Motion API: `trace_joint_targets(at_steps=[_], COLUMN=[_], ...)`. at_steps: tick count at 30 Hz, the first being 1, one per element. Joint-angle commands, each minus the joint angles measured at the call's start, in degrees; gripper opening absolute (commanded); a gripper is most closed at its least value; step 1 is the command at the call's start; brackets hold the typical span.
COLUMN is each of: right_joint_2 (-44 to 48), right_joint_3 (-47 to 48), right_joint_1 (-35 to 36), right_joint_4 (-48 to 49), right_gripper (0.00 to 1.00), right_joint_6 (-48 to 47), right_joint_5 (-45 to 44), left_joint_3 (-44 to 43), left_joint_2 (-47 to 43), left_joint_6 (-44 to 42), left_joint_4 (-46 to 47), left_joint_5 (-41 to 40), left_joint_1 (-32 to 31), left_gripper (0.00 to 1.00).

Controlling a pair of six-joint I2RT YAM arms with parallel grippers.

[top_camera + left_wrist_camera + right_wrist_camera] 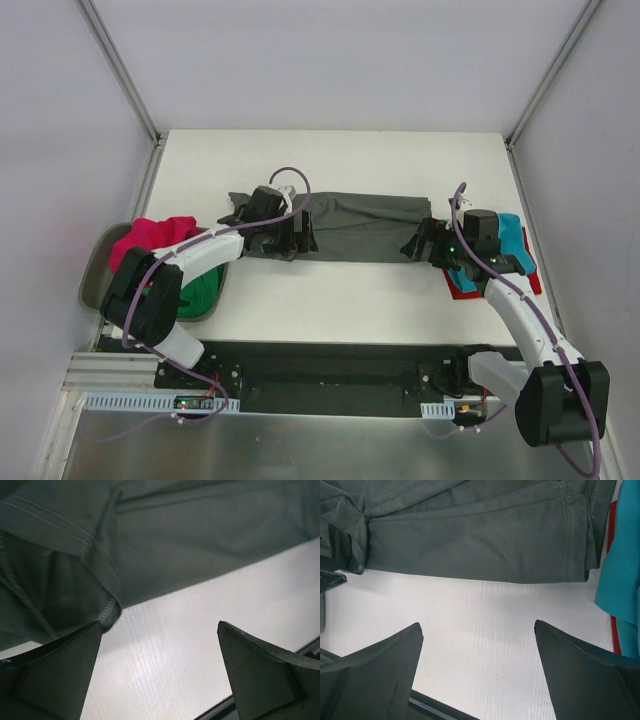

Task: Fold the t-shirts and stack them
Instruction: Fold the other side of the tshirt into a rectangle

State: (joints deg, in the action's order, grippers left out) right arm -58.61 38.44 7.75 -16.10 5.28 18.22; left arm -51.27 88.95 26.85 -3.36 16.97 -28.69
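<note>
A dark grey t-shirt [362, 226] lies folded into a long strip across the middle of the table. It also shows in the left wrist view [165, 535] and in the right wrist view [470, 535]. My left gripper [298, 238] is open at the strip's left end, just off its near edge. My right gripper [418, 246] is open at the strip's right end, over bare table. A teal t-shirt [512, 236] lies folded on a red t-shirt [462, 288] at the right. A magenta pink t-shirt [160, 234] and a green t-shirt [200, 292] lie in the tray.
The dull grey-green tray [100, 268] sits at the table's left edge. The black strip with the arm bases [330, 372] runs along the near edge. Grey walls close in the table at the back and both sides.
</note>
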Motion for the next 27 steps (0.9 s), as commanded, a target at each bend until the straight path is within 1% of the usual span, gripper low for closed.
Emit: trace_joint_targets(at_steps=[1,3,6,8,11,13,15,17,19,20,22,24,26,27], right_joint_2=[-0.19,-0.45,-1.59,-3.17,-6.94,-9.93,-13.88,-18.97,-24.24,-26.79,-32.95,-36.56,-39.38,-41.13], right_joint_3=[0.94,1.03,1.46,2.69,6.11,9.10,12.43,16.04,20.34,22.97,27.72,31.51,34.94,36.61], right_joint_1=[0.25,0.25,0.25,0.69,3.93,8.75,13.59,17.20,19.92,21.24,23.44,25.03,26.87,27.92], right_joint_4=[0.37,0.28,0.98,1.33,0.98,1.07,1.33,2.12,4.48,4.67,4.58,4.49,4.67,4.67], right_gripper=[0.96,0.96,0.96,0.96,0.96,0.96,0.96,0.96,0.96,0.96,0.96,0.96,0.96,0.96], right_joint_6=[-0.97,-1.32,-1.59,-1.59,-0.62,-0.71,-0.36,0.52,1.83,2.01,2.19,2.37,1.67,-0.25], right_joint_5=[1.82,1.74,2.08,2.87,0.87,-3.34,-7.30,-8.98,-8.64,-7.85,-7.41,-7.14,-8.37,-8.55], left_joint_3=[-6.11,-7.61,-8.59,-8.85,-8.85,-8.76,-9.20,-9.20,-8.33,-7.80,-6.92,-7.01,-7.27,-7.36], left_joint_2=[-0.27,0.52,0.88,1.31,2.54,3.51,4.21,4.13,3.17,2.81,2.72,3.68,4.83,5.27], left_joint_6=[0.48,1.79,3.38,4.00,4.09,3.56,2.16,1.19,0.75,0.57,0.74,0.66,-0.04,-0.04], left_joint_4=[-8.31,-10.87,-12.90,-13.17,-13.17,-13.17,-13.17,-12.73,-11.68,-11.15,-10.71,-10.71,-10.79,-10.71], left_joint_5=[-15.45,-18.80,-22.15,-22.07,-18.21,-15.75,-13.12,-10.74,-9.59,-9.07,-9.41,-10.20,-9.94,-9.51], left_joint_1=[0.91,2.31,4.77,7.58,10.31,10.67,10.58,10.49,10.06,9.97,9.88,9.88,9.79,9.79], left_gripper=[0.99,0.99,0.95,0.92,0.77,0.71,0.64,0.62,0.60,0.55,0.51,0.38,0.30,0.26])
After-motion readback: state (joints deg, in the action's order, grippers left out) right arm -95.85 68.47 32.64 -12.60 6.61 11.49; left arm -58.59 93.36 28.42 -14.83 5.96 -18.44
